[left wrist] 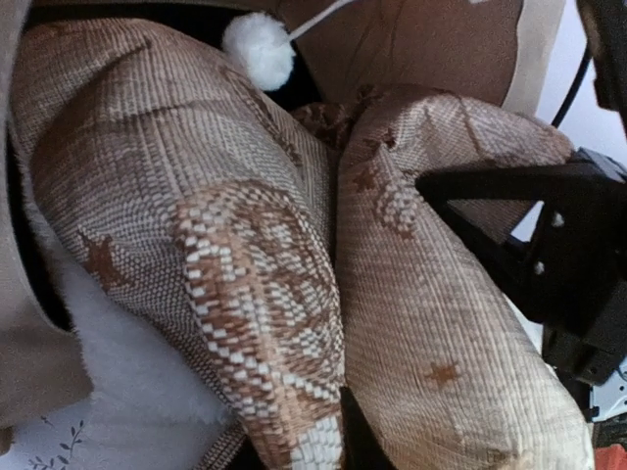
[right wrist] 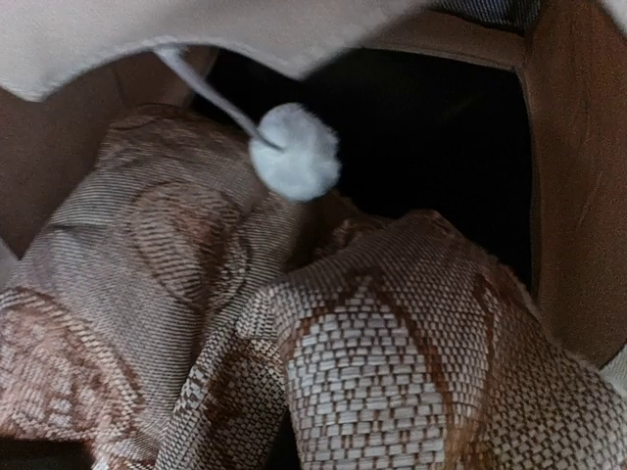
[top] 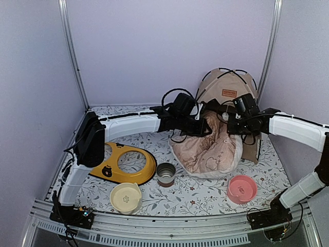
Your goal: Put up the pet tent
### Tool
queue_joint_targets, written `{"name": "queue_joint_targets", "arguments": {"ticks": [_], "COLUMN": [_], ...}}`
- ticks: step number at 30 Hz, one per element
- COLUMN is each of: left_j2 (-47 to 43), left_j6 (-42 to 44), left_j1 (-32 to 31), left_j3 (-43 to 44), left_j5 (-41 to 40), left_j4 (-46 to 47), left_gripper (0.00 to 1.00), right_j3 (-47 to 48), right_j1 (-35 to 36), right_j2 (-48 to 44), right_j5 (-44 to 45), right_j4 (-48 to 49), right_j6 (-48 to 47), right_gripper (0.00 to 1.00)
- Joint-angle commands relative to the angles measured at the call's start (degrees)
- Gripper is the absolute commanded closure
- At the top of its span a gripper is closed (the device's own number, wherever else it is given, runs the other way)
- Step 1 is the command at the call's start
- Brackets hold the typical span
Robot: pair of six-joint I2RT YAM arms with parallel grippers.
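From above, the pet tent (top: pixel 229 87) stands at the back, right of centre, the patterned cushion (top: pixel 208 152) bulging from its mouth. The left gripper (top: pixel 198 126) and right gripper (top: pixel 230 122) meet at the cushion; I cannot tell whether the left is gripping, but the right is most likely gripping something. The left wrist view shows the folded cushion with a white pom-pom (left wrist: pixel 258 49) above. In the right wrist view the pom-pom dangles before the tent's dark opening.

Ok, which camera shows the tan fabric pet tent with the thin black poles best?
Top external: the tan fabric pet tent shows its dome, poles and label. Both wrist views catch only fabric edges and its white pom-pom.
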Motion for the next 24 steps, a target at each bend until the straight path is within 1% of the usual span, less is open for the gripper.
{"name": "queue_joint_targets", "arguments": {"ticks": [1,4,7,9,10,13,17,18,24], "left_j2": [-0.6,-2.6,-6.8,-9.8,-11.4,-16.3,-23.9,-25.1,-28.1], "left_j6": [0.8,2.3,4.3,5.5,6.1,7.7,9.1,9.2,10.1], "left_j1": [-0.6,-0.6,-0.7,-0.6,-0.6,-0.6,-0.8,-0.9,-3.4], "left_j3": [3.0,2.3,-1.4,-4.7,-6.1,-11.8,-19.8,-21.7,-31.7], "left_j5": [4.0,5.4,4.4,3.1,2.2,-0.6,-4.6,-5.4,-13.0], "left_j4": [4.9,5.2,6.4,6.4,6.4,6.6,6.4,6.0,2.8], "left_gripper": [0.81,0.64,0.46,0.36,0.33,0.26,0.22,0.22,0.21], "right_j3": [2.1,2.8,2.7,2.8,2.8,2.8,3.5,3.7,4.1], "right_j1": [-2.3,-2.4,-2.5,-2.5,-2.6,-2.6,-2.6,-2.6,-2.5], "right_j2": [4.9,6.1,6.7,7.1,7.1,7.0,6.5,6.3,4.3], "right_j5": [4.0,4.9,5.6,5.6,5.6,5.0,3.6,3.3,0.4], "right_j4": [-0.6,-1.6,-2.2,-2.7,-2.9,-3.2,-3.7,-3.9,-4.8], "right_j6": [-3.2,-3.4,-3.5,-3.3,-3.2,-2.9,-2.9,-3.0,-3.3], "right_gripper": [0.97,0.96,0.94,0.93,0.92,0.89,0.82,0.77,0.61]}}
